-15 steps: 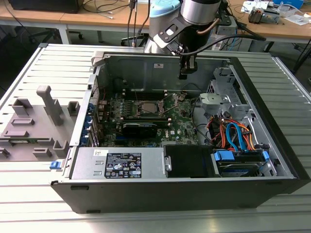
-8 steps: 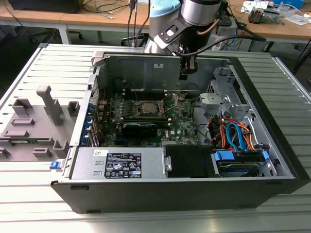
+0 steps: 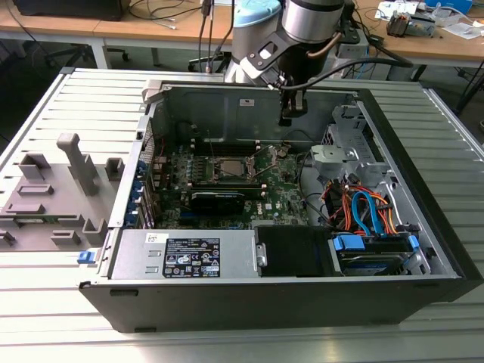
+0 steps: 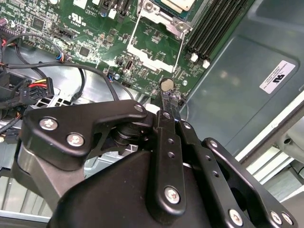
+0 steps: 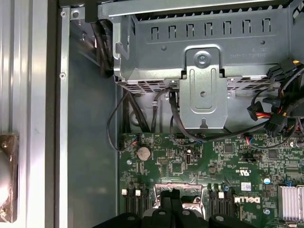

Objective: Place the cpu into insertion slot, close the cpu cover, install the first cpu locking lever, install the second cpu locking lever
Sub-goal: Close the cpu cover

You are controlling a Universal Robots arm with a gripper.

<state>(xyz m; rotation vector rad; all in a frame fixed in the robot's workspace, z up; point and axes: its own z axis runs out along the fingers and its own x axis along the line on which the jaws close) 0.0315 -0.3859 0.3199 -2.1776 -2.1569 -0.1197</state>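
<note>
A silvery ribbed aluminium-profile table [image 3: 45, 302] fills the foreground, its slats running side to side in the exterior view. Near its edge at the exterior view's left sits a grey plastic fixture block [image 3: 53, 189]. Beyond the far edge, light wooden desks with white legs [image 3: 113, 32] stand on a dark floor [image 3: 23, 57].

In the exterior view the arm [image 3: 257, 34] comes in from the far side, its wrist [image 3: 314, 19] upright, and the hand [image 3: 290, 112] points straight down. In the second wrist view its fingers [image 4: 164, 142] are drawn together, tips meeting.
</note>
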